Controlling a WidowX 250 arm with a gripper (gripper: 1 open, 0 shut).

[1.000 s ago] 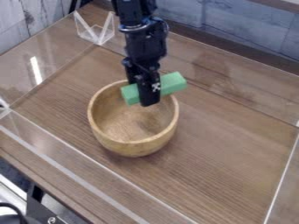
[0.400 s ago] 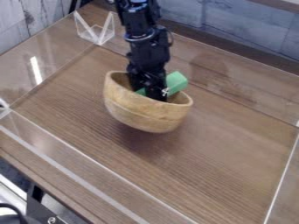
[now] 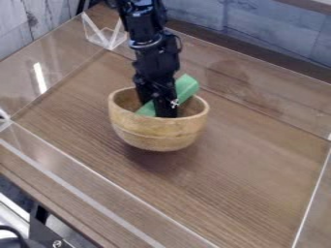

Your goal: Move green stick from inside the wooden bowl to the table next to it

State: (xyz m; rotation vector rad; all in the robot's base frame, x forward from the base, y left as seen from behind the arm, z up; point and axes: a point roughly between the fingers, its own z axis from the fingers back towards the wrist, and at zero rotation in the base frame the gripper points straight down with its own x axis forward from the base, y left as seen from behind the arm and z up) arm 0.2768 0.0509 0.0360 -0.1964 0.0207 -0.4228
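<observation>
— Where's the green stick (image 3: 181, 93) now?
— Inside the wooden bowl (image 3: 158, 120), leaning against its far rim, near the middle of the surface (image 3: 258, 155).
— And the hand (image 3: 161, 100)?
— Pointing down into the bowl, its fingers clamped together on the green stick.

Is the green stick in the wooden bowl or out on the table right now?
In. The green stick sits within the wooden bowl rim, the shut gripper on it.
</observation>
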